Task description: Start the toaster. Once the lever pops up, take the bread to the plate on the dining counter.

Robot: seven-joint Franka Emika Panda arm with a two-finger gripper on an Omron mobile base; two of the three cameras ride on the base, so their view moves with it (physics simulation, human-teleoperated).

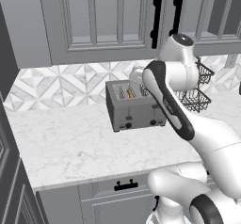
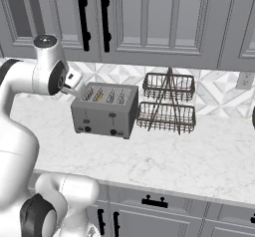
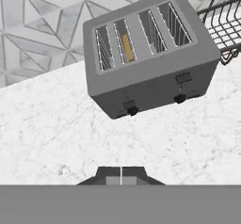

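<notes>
Gripper: the gripper [image 3: 121,176] was clenched, finger tips pressed together with no gap, nothing between them; it hung above the marble worktop [image 3: 56,133], in front of the toaster's front face.
Toaster: the grey four-slot toaster [image 3: 148,53] stood upright on the worktop, apart from the gripper, its back toward the patterned tile backsplash [image 3: 42,25].
Toaster front: two small black knobs low on the front face, one [image 3: 132,110] at the left, one [image 3: 179,98] at the right; two dark slider tabs above them, the left tab [image 3: 128,104] sitting low near its knob, the right tab [image 3: 183,78] higher.
Bread: a golden-brown slice [image 3: 126,47] stood on edge in the second slot from the left in the hand view, sunk between the wire guides; also seen as an orange sliver in the left base view [image 1: 130,93].
Rack: a two-tier dark wire basket rack [image 2: 168,103] stood on the worktop just beside the toaster, to its right in the right base view.
Surroundings: grey wall cabinets with black handles [image 2: 83,17] hung above; a drawer with a black handle [image 1: 125,186] sat under the worktop edge.
</notes>
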